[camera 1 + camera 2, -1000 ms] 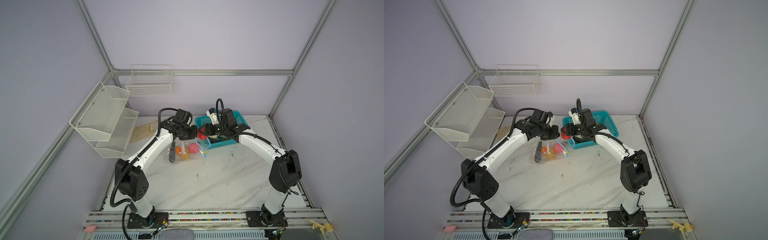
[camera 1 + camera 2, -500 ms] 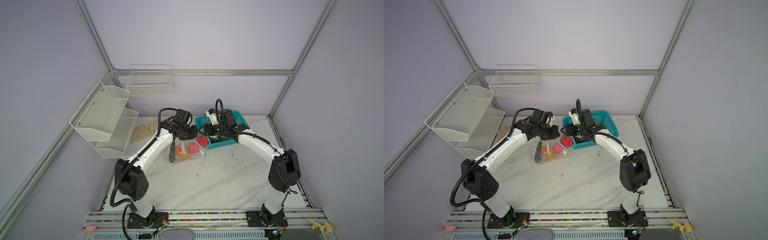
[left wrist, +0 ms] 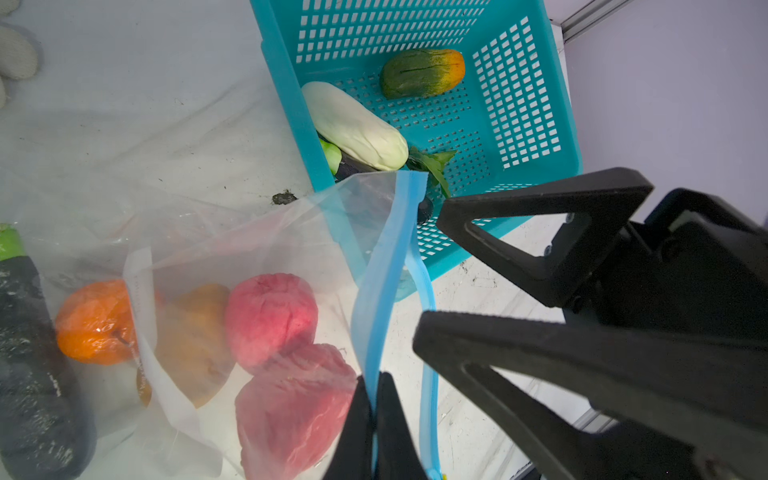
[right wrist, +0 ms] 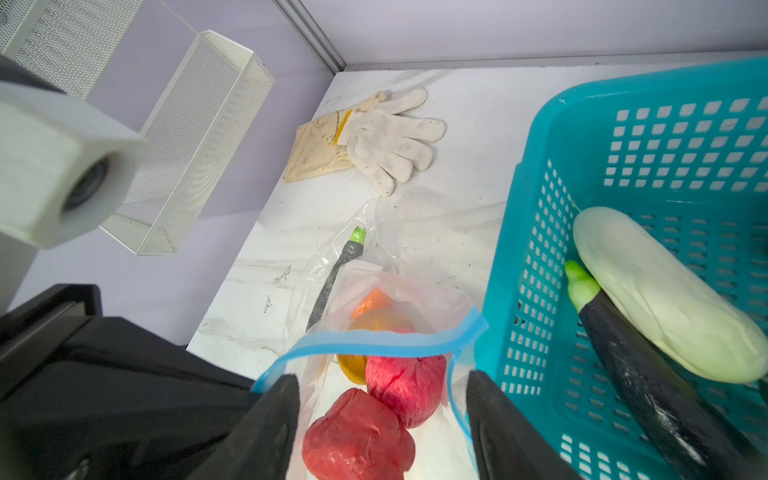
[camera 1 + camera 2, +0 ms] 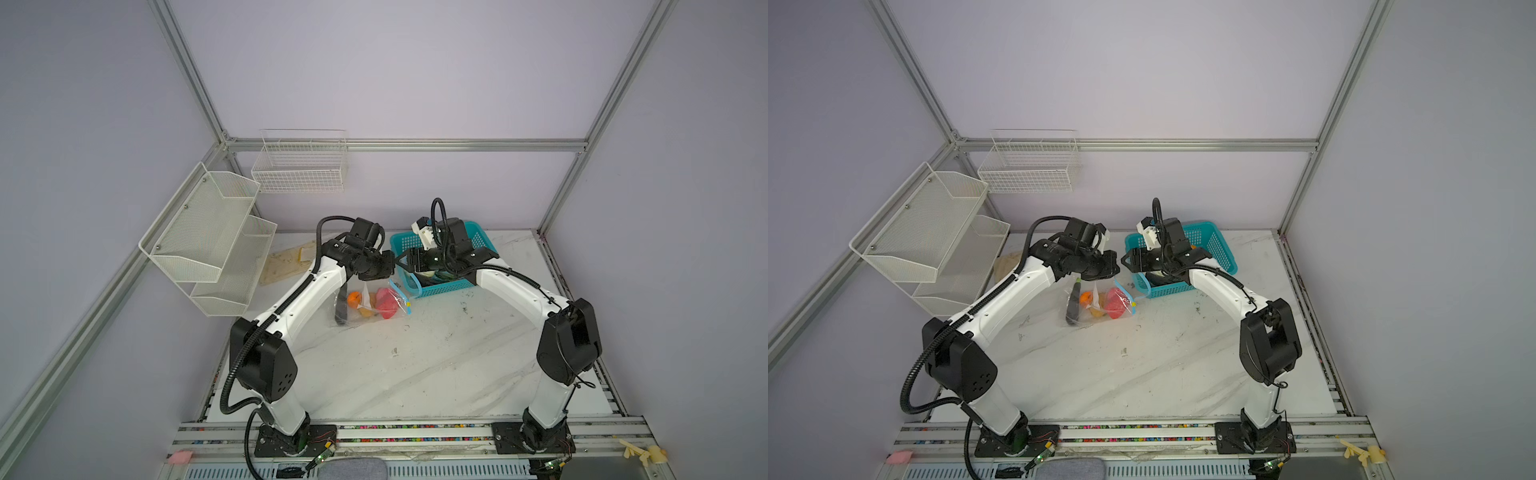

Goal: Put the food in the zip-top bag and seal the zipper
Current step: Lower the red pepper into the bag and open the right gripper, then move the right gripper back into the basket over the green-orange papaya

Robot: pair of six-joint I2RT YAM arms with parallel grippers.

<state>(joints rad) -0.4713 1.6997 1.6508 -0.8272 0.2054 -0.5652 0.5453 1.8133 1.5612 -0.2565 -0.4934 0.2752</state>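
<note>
so the dark red toy fruit (image 3: 291, 415) that was pinched in the right gripper (image 4: 382, 378) a second ago has been let go, and it's now found inside the large crinkly clear zip-top bag (image 3: 232, 245), pressed against a pinkish-red round toy fruit (image 3: 270, 316). the right gripper's jaws are seen spread well apart over the bag's mouth, with nothing held between them. the left gripper (image 3: 372, 380) hasn't been moved: its jaws are clamped together on the zipper (image 3: 390, 257), the thin light blue strip along the mouth, so one lip is held up and the mouth is kept open. the small yellow slider tab (image 5: 408, 304) is parked at the end of the strip nearer the arm bases in both top views.

also seen in the bag: a small orange toy fruit (image 3: 95, 322), a yellow-orange piece (image 3: 195, 332) and a long dark eggplant (image 3: 29, 353) with a green cap. the bag is laid on the white marbled table (image 5: 415, 365), just beside the teal perforated plastic basket (image 3: 286, 95). left in the basket: a pale white oblong toy vegetable (image 3: 353, 124), a green-and-orange one (image 3: 422, 72) and a second dark eggplant (image 4: 648, 374).

a white label strip (image 3: 141, 299) is stuck on the bag; tiny print runs along it but it can't be read.
</note>
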